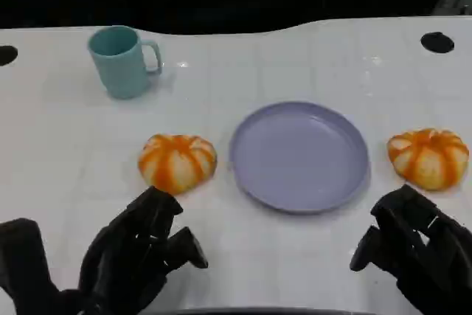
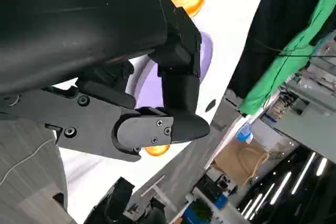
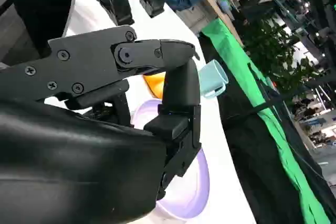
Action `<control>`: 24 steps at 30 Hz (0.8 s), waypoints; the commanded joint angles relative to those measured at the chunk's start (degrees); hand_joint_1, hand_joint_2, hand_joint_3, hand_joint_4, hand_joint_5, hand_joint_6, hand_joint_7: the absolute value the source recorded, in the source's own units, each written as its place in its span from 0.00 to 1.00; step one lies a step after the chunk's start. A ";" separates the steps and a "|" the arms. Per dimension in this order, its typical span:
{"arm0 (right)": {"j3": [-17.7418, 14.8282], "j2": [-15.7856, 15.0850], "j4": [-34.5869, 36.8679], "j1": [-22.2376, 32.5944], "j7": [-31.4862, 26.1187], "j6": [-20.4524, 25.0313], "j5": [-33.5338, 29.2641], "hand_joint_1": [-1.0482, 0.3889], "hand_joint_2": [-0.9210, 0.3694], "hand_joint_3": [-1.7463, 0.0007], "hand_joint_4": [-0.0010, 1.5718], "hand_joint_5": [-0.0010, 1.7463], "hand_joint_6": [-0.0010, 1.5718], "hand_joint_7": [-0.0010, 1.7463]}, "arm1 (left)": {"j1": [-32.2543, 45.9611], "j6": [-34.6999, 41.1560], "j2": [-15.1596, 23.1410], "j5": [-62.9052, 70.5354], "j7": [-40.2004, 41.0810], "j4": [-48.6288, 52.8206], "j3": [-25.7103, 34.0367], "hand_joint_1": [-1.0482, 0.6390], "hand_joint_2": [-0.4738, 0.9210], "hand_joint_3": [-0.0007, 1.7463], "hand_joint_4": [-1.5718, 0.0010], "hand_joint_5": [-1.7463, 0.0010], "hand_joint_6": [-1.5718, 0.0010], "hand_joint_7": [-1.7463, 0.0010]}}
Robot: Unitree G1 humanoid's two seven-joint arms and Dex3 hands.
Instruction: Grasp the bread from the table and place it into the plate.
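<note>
Nearest the head camera, the left robot hand (image 1: 140,256) sits low over the near edge of the white counter (image 1: 66,153), its black fingers loosely curled and apart, with nothing between them. The right robot hand (image 1: 417,252) sits at the opposite near corner, fingers likewise bent but spread, also holding nothing.

Just beyond the left robot hand lies a round orange-and-white bread (image 1: 177,161), resting on the counter and close to the fingertips, though whether they touch it cannot be told from this angle. A second bread (image 1: 429,156) of the same look lies beyond the right robot hand, near the counter's right side. Neither bread is in the plate.

The lilac plate (image 1: 299,156) stands between the two breads, its rim just beside the left one and a little farther from the right one. Its dish holds nothing. A teal mug (image 1: 122,60) stands upright toward the far left of the counter, handle pointing right, well apart from the plate. Two dark round holes mark the counter's far corners.

In the left wrist view the left robot hand (image 2: 157,124) shows with the plate (image 2: 149,87) beyond the fingers. In the right wrist view the right robot hand (image 3: 157,77) frames the mug (image 3: 212,77) and the plate (image 3: 191,187).
</note>
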 commanded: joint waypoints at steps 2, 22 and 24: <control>-0.42 -0.41 -0.50 0.07 0.01 -0.66 0.01 0.38 0.00 0.87 0.40 1.00 0.33 0.89 | -0.10 -1.01 0.94 0.33 -0.87 0.22 0.02 0.28 1.00 0.24 0.46 0.00 0.62 0.00; -0.15 -0.33 -1.01 -0.22 -1.03 -0.03 0.08 0.38 0.00 0.87 0.40 1.00 0.32 0.89 | -0.90 -2.81 1.72 1.11 -2.43 1.14 -0.28 0.28 1.00 0.24 0.48 0.00 0.65 0.00; -0.13 -0.32 -1.01 -0.23 -1.10 -0.01 0.09 0.37 0.00 0.86 0.40 1.00 0.32 0.89 | -0.99 -3.24 1.79 1.26 -2.84 1.44 -0.31 0.28 1.00 0.24 0.48 0.00 0.66 0.00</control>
